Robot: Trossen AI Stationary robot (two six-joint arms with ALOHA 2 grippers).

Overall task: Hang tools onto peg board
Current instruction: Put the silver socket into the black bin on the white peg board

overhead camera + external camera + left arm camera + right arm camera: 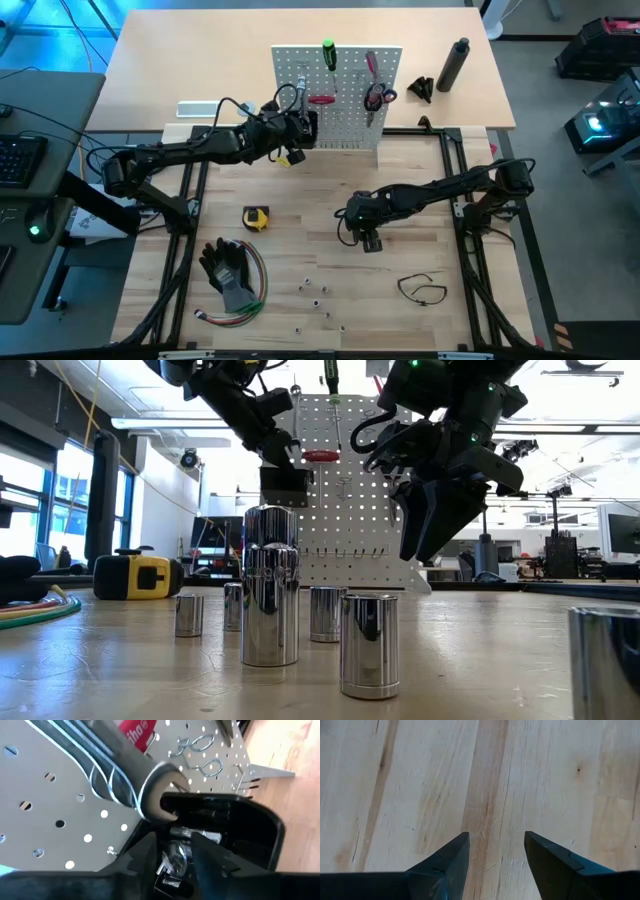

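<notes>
While the peg board stands rigid at 12 o'clock, the left gripper is at its black bin — grip unclear; the right gripper hovers open mid-table. Steel sockets at 6 o'clock look heavy, slippery — pinch across the sides.

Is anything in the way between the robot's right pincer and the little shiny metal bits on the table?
Nothing visible is. The right pincer hangs open over bare wood, and the metal bits lie nearer the table's front edge, with only empty tabletop between them. The black loop lies off to one side.
</notes>
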